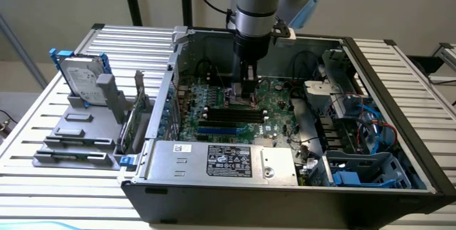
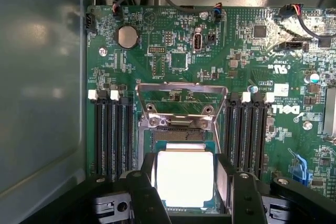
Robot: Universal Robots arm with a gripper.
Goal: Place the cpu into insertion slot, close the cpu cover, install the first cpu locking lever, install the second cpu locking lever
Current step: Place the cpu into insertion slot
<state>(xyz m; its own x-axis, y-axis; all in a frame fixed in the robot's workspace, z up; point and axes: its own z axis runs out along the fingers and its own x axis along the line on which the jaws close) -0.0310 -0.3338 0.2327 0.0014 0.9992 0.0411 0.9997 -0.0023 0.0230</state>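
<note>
gripper (image 2: 186, 174): dark, blocky body reaching down into the open case (image 1: 399, 80). It hangs over the middle of the board (image 2: 173, 61).
fingers (image 2: 148, 171): two flat plates set wide. They press the two opposite edges of the cpu and hold it between them.
cpu (image 2: 185, 182): flat square with a bright, smooth silver top and a thin green edge. It is held level over the slot; whether it is seated cannot be told.
slot (image 2: 178, 135): square black socket with a fine grid. A strip of it is bare just past the cpu's far edge.
cover (image 2: 178, 119): thin silver frame with a cut-out centre, swung up open on its hinge beyond the slot.
memory slots (image 2: 110, 135): long black ribbed bars with white end clips, flanking the slot on both sides.
board: green, densely printed, with a round silver coin cell (image 2: 127, 36).
hard drive (image 1: 82, 80): grey metal slab standing in a grey holder on the ribbed metal table (image 1: 42, 128), at the exterior view's left.
</note>
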